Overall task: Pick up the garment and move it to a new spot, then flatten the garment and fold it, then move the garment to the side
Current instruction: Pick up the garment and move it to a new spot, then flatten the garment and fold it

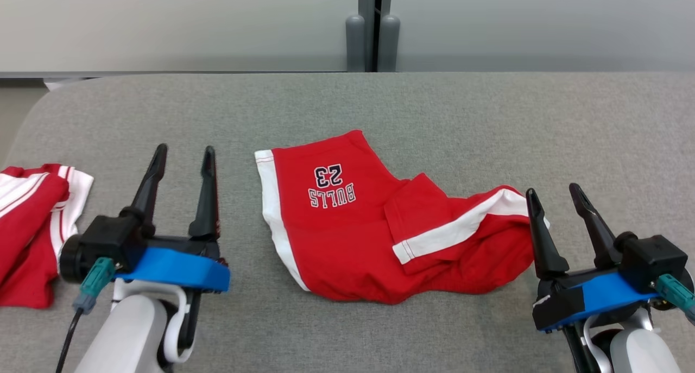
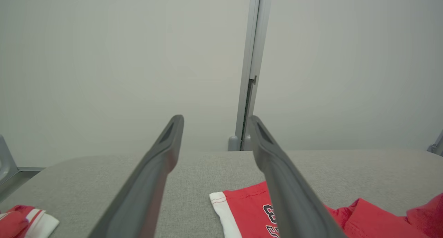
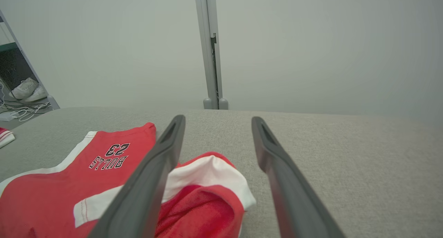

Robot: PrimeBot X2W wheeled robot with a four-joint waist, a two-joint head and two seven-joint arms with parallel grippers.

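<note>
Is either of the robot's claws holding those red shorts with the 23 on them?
No, the red shorts lie loose on the grey surface while the left gripper and right gripper stand open and empty beside them.

This looks like a lab or office test bay rather than a home. A wide table (image 1: 488,118) covered in grey cloth stands against plain pale partitions (image 1: 163,25) joined by a grey post (image 1: 373,31). A red garment (image 1: 336,242) lies on the table. Beyond one table edge lie shoes (image 3: 29,89) and loose cables (image 3: 20,111).
</note>
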